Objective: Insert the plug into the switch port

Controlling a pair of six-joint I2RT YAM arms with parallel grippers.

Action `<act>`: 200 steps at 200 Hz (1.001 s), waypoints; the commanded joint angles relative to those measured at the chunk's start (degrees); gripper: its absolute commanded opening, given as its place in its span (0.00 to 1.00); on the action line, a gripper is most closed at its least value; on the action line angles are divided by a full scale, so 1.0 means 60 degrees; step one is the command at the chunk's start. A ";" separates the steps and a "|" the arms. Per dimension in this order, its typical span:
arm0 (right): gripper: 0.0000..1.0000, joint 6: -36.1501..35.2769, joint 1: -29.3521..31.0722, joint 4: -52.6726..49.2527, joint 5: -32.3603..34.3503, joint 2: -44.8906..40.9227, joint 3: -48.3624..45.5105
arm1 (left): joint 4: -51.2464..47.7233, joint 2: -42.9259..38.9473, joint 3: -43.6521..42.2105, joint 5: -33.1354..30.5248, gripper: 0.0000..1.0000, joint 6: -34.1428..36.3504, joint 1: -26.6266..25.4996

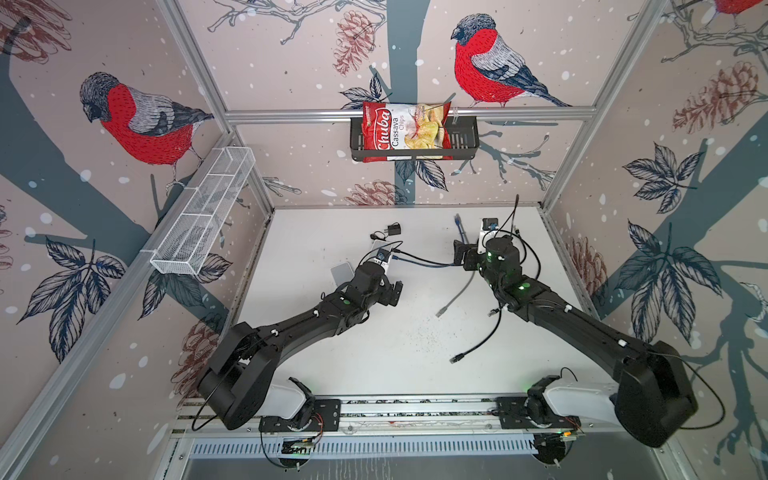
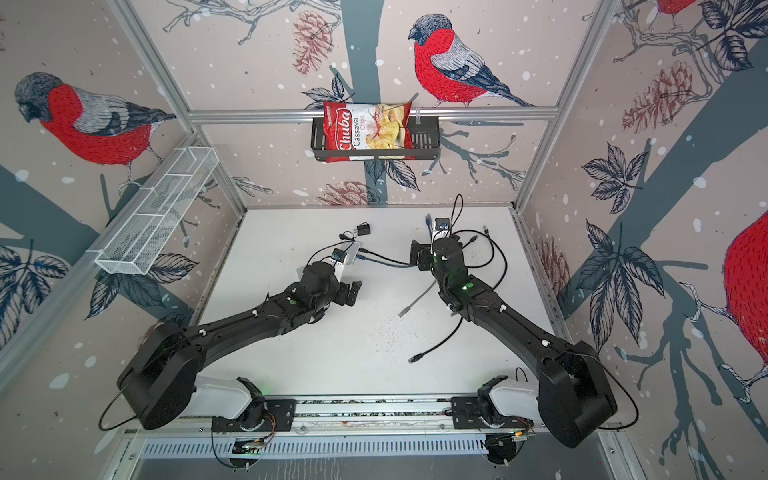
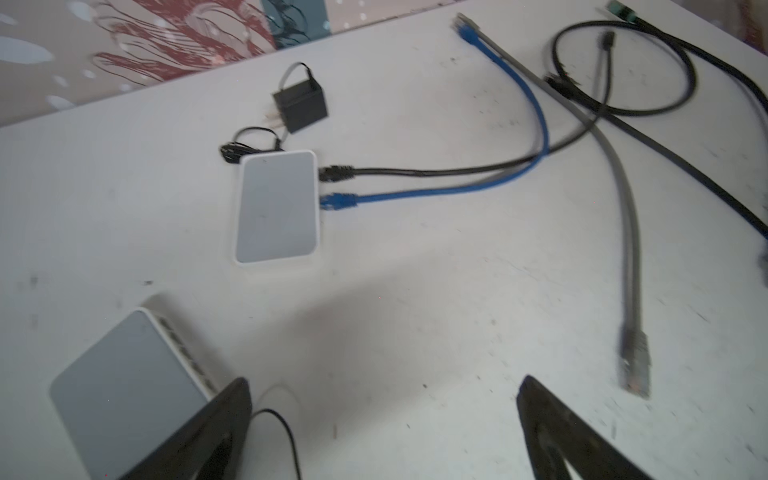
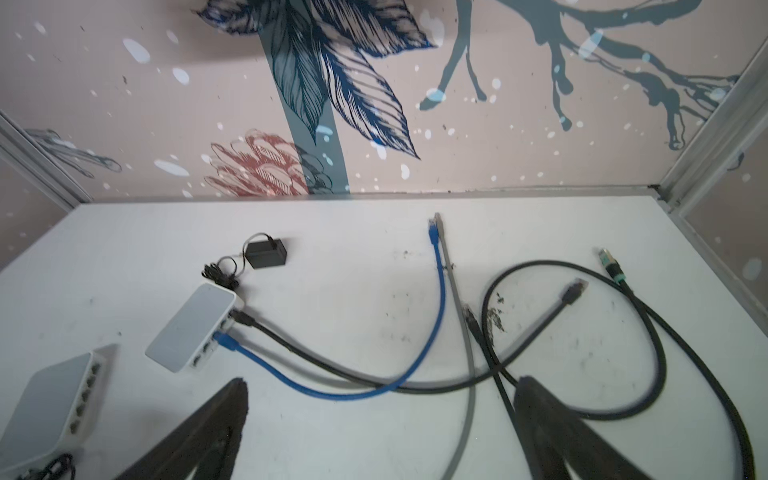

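The left end effector [image 3: 382,432] hangs over the white tabletop [image 3: 415,311] with its two black fingers [image 3: 224,419] spread wide and nothing between them. Touching or just under one of those fingers in the left wrist view lies a small white rectangular network switch with a grey top [image 3: 124,390], its row of ports facing the gap between the fingers. Farther out ahead of the end effector sits a second white switch of the same kind [image 3: 276,208], with a black-booted plug [image 3: 336,173] and a blue-booted plug [image 3: 338,201] seated side by side in its ports. Just beyond that switch lie a black power adapter block [image 3: 300,104] and its bundled thin cord [image 3: 245,145].

A grey patch cable [image 3: 629,249] runs loose across the tabletop; its free clear-tipped plug [image 3: 635,361] lies near the other finger, apart from it and from both switches.

The right end effector [image 4: 380,428] also stands with fingers [image 4: 216,419] wide apart, gripping nothing. The blue cable [image 4: 440,299] and a black cable [image 4: 415,388] cross the tabletop just ahead of the gap. A thick black cable [image 4: 660,353] loops beside one finger and passes under it, ending in a teal-collared plug [image 4: 609,262] well ahead. In both top views the plugged switch [image 1: 384,245] [image 2: 351,251] lies just beyond the left end effector, partly hidden by it.
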 commanded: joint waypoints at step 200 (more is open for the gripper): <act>0.91 0.0060 -0.1212 -0.1979 -0.1598 -0.0916 -0.0550 | 0.0125 0.4241 0.2604 0.1052 0.76 0.0806 -0.2896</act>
